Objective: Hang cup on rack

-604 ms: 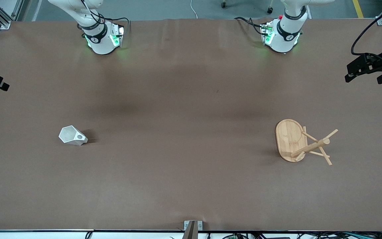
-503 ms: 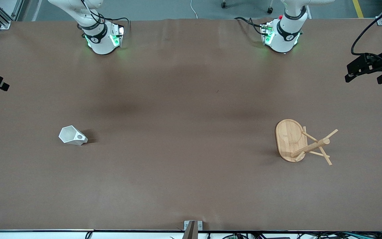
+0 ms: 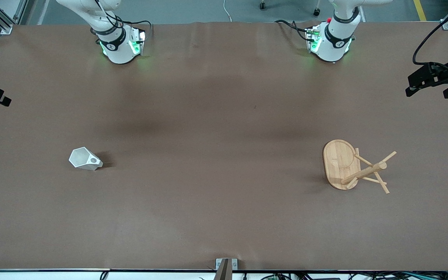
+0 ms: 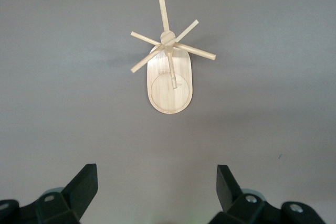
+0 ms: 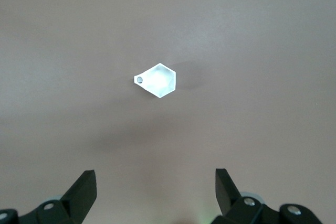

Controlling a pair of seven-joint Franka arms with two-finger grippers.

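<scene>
— Where do your grippers stand?

— My left gripper (image 4: 156,192) hangs high over the table (image 3: 224,217) with its fingers spread wide and nothing between them. My right gripper (image 5: 155,192) is the same: wide open, empty, high up.

— And the cup?

— The white faceted cup (image 3: 85,159) sits upright on the table toward my right arm's end, about midway between the edge by my bases and the edge nearest the front camera, its small looped handle (image 5: 139,80) sticking out to one side.

— The rack?

— The bamboo mug tree (image 3: 350,167) stands on its oval base toward my left arm's end, well apart from the cup.

— Anything changed from half a second ago?

— Cup and rack lie exactly where they were. The black gear at the table's edge at my left arm's end has shifted very slightly.
</scene>
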